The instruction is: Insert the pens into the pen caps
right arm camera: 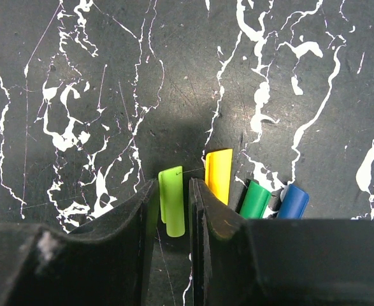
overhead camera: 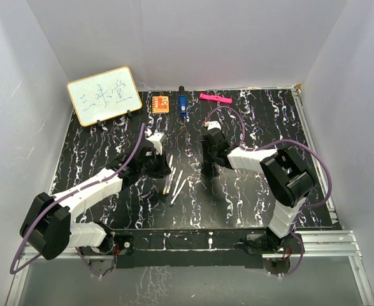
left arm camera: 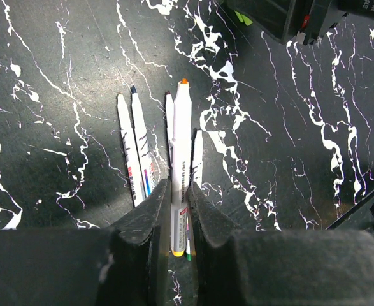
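Black, white-veined counter [overhead camera: 250,191], white walls around; your stock:

1. Loose pens [left arm camera: 136,146]: white barrels lying side by side mid-counter, and your landmark. The barrel print is too small to read.
2. Left pincer [left arm camera: 178,188]: just left of the loose pens, closed narrowly on an orange-tipped pen [left arm camera: 181,140]. The long axis runs straight out between the fingers, tip leading, roughly towards the right arm.
3. Right pincer [right arm camera: 173,185]: right of the loose pens, still partly open around a lime cap [right arm camera: 171,204]. Which end is open you cannot tell. A yellow cap [right arm camera: 218,175], green cap [right arm camera: 257,199] and blue cap [right arm camera: 294,201] lie just beside it.
4. Whiteboard [overhead camera: 104,95]: behind and left of the loose pens, with handwritten characters that are not legible.

Your next move probably depends on lining up the tip with the cap mouth.
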Action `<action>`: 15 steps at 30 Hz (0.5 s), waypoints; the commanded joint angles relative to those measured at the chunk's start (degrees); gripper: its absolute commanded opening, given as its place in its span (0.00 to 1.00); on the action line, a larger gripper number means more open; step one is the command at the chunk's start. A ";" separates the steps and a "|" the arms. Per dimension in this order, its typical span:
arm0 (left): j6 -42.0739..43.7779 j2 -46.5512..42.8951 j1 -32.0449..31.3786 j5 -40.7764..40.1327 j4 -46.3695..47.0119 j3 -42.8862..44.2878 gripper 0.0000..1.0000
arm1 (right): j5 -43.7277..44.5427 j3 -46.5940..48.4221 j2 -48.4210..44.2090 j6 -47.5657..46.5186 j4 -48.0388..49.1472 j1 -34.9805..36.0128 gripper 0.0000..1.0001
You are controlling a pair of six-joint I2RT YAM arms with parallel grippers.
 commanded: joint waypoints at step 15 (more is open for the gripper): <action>0.83 0.38 -0.29 -0.88 -0.89 1.49 0.00 | 3.79 0.69 1.45 2.14 -4.33 1.89 0.04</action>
